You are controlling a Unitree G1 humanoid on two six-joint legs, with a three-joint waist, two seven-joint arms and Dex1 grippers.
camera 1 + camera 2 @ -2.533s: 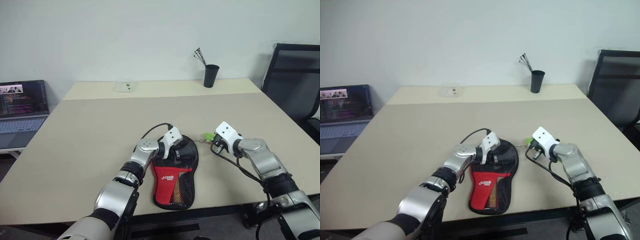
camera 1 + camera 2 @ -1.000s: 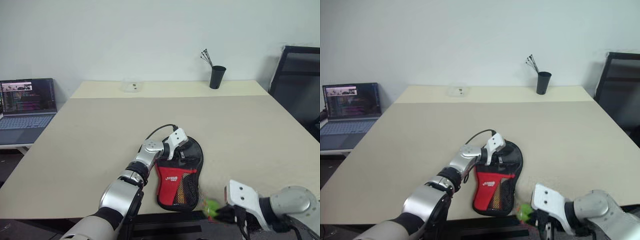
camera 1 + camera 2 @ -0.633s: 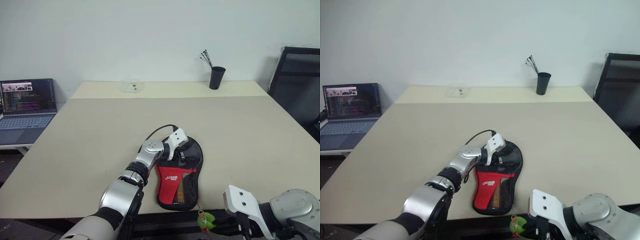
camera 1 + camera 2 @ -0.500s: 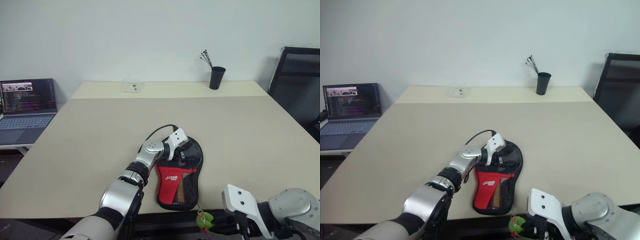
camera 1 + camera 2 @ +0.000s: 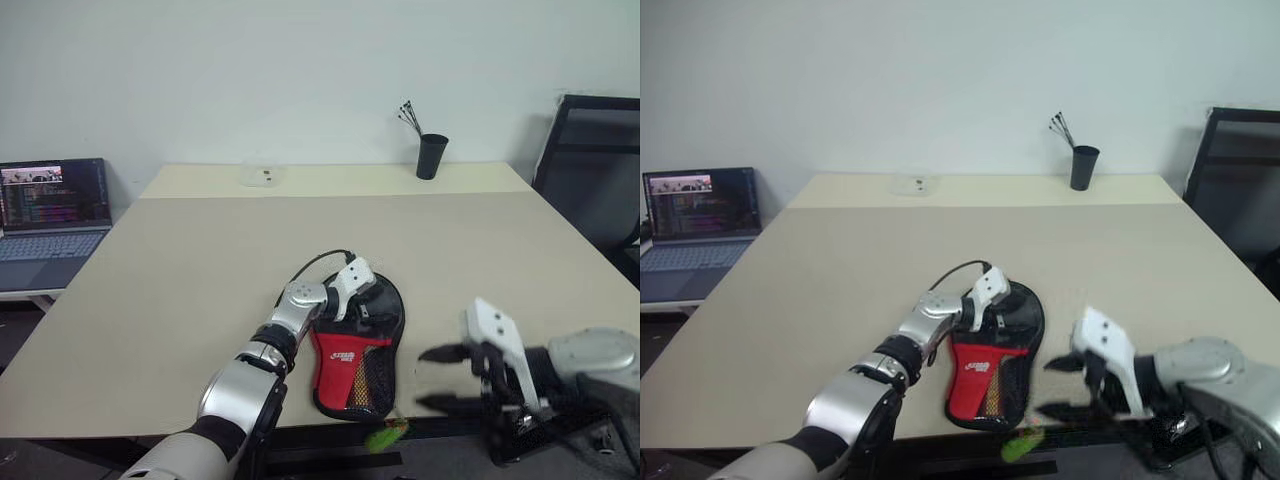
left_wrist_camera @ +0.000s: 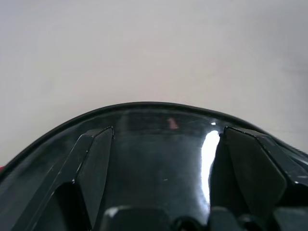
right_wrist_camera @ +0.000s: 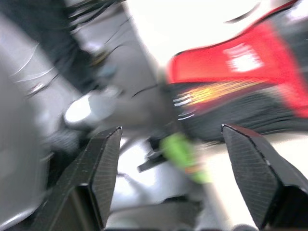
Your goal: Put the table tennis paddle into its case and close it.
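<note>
case: lies red side up at the near edge of the counter, looks zipped, paddle presumably inside but can't see it
green tag: hangs off that near edge, free
right gripper: jaws spread, empty, beside the case's near end
left gripper: jaws wide, resting on the black far end, pinning it
tip: I'd check the zip is fully round before lifting off
cup: far side, ignore

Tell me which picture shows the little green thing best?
The left eye view: the green thing shows whole there, hanging off the case at the table's near edge. The right eye view shows it the same way. The right wrist view has it closer but smeared, between the open right gripper fingers.
</note>
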